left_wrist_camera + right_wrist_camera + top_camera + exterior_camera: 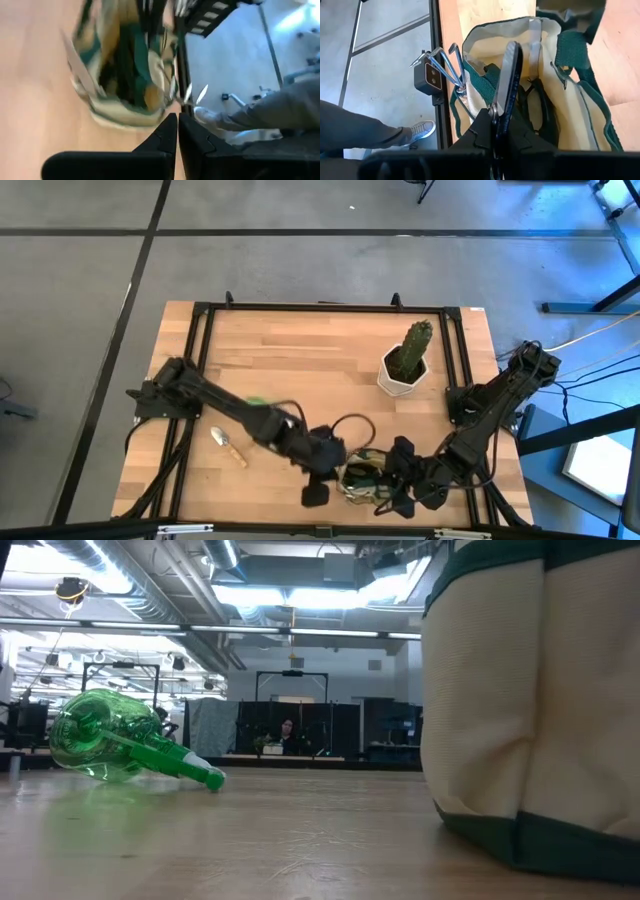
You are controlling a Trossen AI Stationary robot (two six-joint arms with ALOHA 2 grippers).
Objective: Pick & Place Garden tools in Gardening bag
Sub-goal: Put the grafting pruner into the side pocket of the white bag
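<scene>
Plainly, the right hand (499, 131) is clamped on a pair of black pruning shears (506, 82), held over the open mouth of the gardening bag (567, 112). In the right wrist view the shears' long axis runs nearly straight up the frame, the far end tipped slightly to the upper right, towards the bag's inside. The risk, as I judge it, is that this end catches the bag's soft rim or a green strap, so the shears lodge across the opening or drag the bag over. The bag sits at the bottom centre of the high view, near the surface's (300, 360) edge, so a shove could push it off. The left hand (178, 131), pressed closed and empty, hangs beside the bag. A trowel (229, 446) and green spray bottle (125, 745) remain lying out.
</scene>
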